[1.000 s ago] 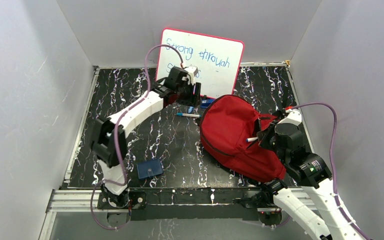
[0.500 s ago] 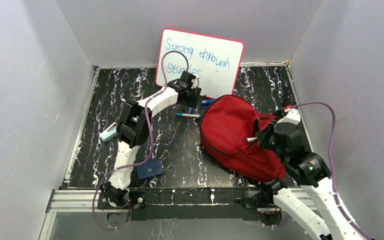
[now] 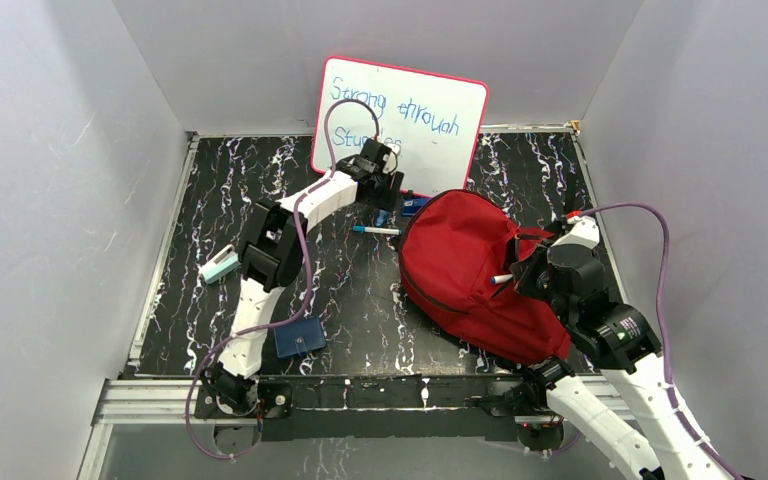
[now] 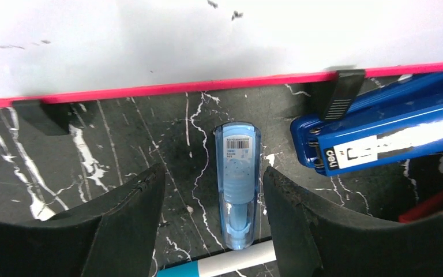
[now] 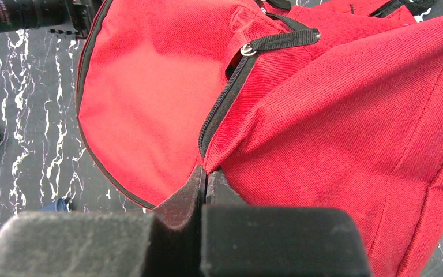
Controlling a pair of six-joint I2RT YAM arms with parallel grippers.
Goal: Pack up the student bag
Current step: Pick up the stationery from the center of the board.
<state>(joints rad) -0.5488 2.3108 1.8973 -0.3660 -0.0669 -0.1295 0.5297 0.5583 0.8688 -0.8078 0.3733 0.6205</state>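
Near the whiteboard [image 3: 400,110] our left tool [image 4: 212,184] has dropped, standing wide astride a pale blue stick [image 4: 237,173]. Our right tool [image 5: 206,176] stays pinched on the student bag [image 3: 460,260].

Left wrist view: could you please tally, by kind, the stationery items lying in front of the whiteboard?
Stapler: 1
Clear blue tube: 1
Marker pen: 1
Total: 3

Bright, even light, soft shadows, mostly sharp.
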